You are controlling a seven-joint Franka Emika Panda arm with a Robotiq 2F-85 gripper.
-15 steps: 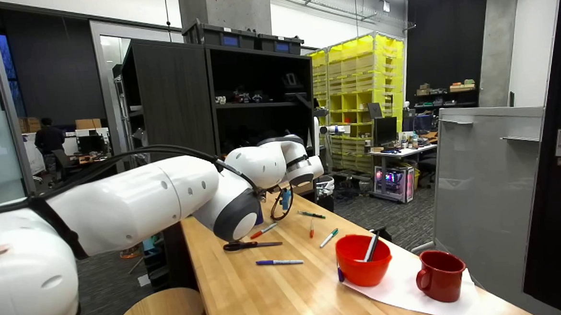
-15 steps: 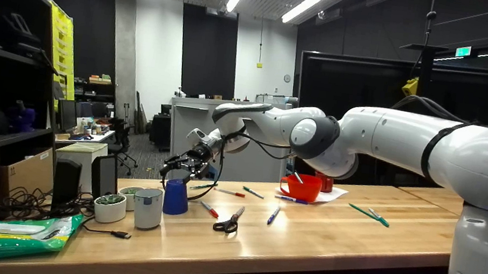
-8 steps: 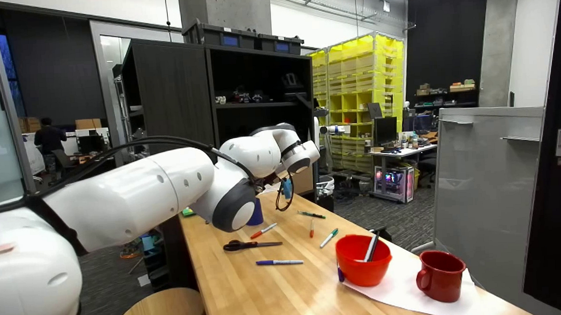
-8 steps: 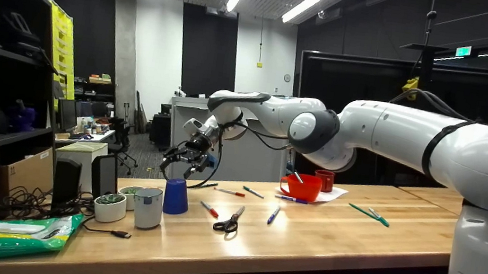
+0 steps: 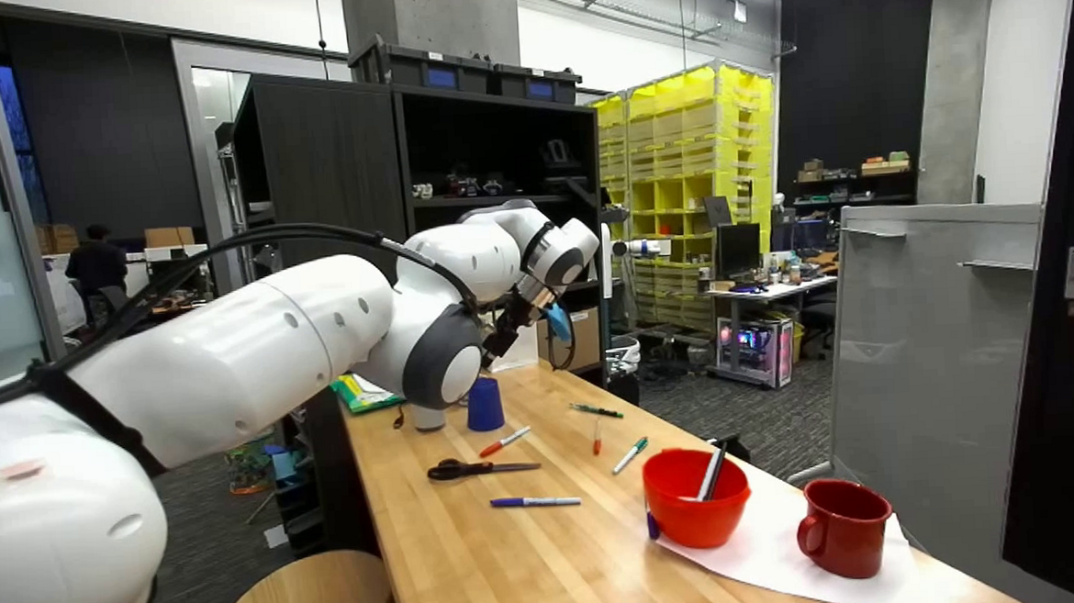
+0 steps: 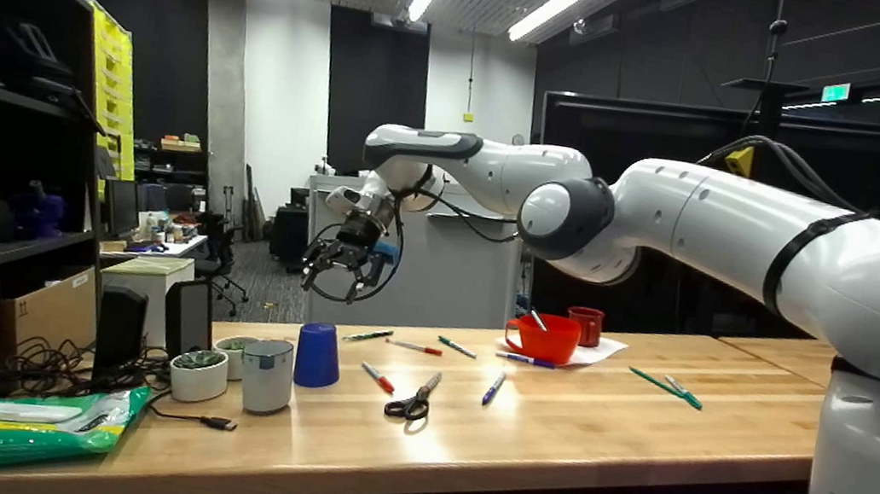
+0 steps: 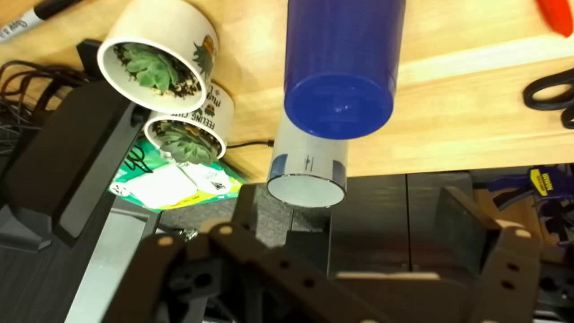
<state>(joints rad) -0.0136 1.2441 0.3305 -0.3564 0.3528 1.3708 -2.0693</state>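
Across the bottom of the wrist view, see the gripper [image 7: 352,197], spread wide and holding nothing; in an exterior view, left of centre, hanging above the blue cup [image 6: 318,356] and apart from it. Find that cup bottom-up on the table [image 6: 571,416], filling the upper middle of the wrist view. Looks like stiff, smooth plastic: probably light, hard to break, a little slippery and easily pushed over. Best held across opposite side walls, well below the closed top, given the upward taper and the risk of a grip riding off. Just below the cup in the wrist view, note the grey tumbler [image 7: 309,163], close by and likely to crowd the jaws on that side. Toward the upper left, mind the two plant pots [image 7: 179,31], and below them at far left the upright black box [image 7: 67,152]. Expect more room on the right, toward the scissors [image 7: 551,101] at the frame's edge and the red marker [image 7: 558,15] in the top right corner. Treat the table edge [image 7: 448,168], running across below the scissors, as the limit on that side, with a drop past it toward dark doors [image 7: 367,220]. Farther away, right of centre in an exterior view, find a red cup [image 6: 551,347] holding at least one pen [image 6: 538,320] and, behind it, a red mug [image 6: 585,328]. Farthest back, a tall grey panel [image 6: 453,279] at centre and yellow shelving [image 6: 113,89] at upper left.
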